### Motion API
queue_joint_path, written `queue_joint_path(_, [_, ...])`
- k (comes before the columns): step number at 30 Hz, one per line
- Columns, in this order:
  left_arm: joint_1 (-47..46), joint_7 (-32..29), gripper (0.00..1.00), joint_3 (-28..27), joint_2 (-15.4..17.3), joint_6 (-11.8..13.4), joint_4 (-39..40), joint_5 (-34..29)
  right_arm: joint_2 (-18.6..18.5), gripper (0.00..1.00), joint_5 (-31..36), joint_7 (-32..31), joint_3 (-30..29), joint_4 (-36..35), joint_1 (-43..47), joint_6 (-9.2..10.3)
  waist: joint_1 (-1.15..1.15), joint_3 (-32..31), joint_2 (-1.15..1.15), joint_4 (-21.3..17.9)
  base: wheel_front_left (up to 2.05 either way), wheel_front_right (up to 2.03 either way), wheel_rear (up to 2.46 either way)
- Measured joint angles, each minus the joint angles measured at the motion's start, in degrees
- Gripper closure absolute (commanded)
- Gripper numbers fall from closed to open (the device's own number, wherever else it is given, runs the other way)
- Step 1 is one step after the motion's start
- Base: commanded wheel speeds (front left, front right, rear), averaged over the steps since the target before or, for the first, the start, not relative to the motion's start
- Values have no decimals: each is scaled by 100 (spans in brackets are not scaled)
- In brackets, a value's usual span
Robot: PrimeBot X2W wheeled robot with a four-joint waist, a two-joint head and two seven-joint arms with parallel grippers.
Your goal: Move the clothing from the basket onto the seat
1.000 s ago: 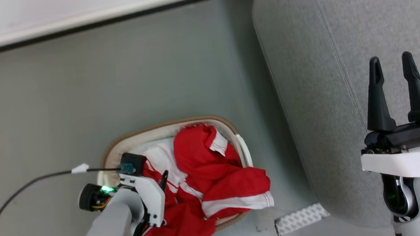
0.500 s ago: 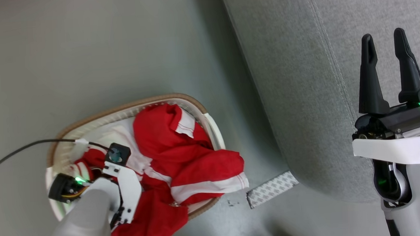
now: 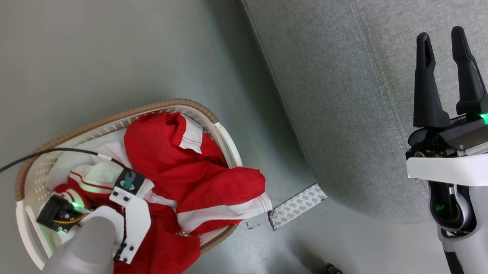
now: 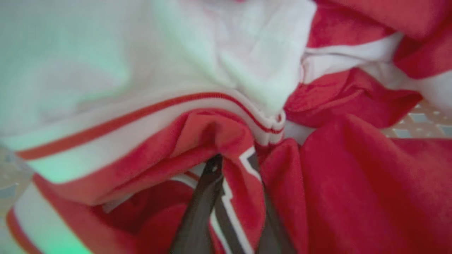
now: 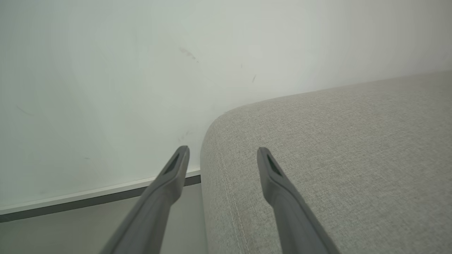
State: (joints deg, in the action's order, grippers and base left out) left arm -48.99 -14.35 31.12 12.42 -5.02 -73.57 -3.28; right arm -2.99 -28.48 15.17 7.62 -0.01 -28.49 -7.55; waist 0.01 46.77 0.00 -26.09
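Note:
The clothing (image 3: 178,157), bright red with white stripes, is heaped in the white basket (image 3: 101,121) on the floor, with one part draped over its right rim. My left arm reaches down into the heap, its fingers buried in the fabric. In the left wrist view, my left gripper (image 4: 236,169) is shut on a red fold of the clothing (image 4: 353,194) with black-and-white lettering. My right gripper (image 3: 440,35) stands open and empty above the grey seat (image 3: 329,86). In the right wrist view, my right gripper (image 5: 222,150) hangs over the rounded corner of the seat (image 5: 353,141).
The basket stands on grey floor left of the seat. A patterned strip (image 3: 297,206) lies on the floor by the seat's corner. A black cable (image 3: 20,163) runs from my left wrist across the basket rim. A white wall and dark baseboard (image 5: 88,201) lie behind the seat.
The head camera has shifted, so the whole scene slid left. My left gripper sank deeper into the basket and closed on a red fold. The right gripper stays open.

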Motion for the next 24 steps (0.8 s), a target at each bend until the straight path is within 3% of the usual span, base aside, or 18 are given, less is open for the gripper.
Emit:
queue_joint_path(12, [24, 642, 100, -83, -297, -149, -11, 408, 9, 0, 137, 0, -27, 112, -56, 0, 0, -425, 0, 224, 0, 0, 0])
queue_joint_path(24, [547, 1485, 100, -45, -882, -229, 2, 909, -18, 0, 576, 0, -286, 421, 282, 0, -1, -1649, 0, 773, 0, 0, 0])
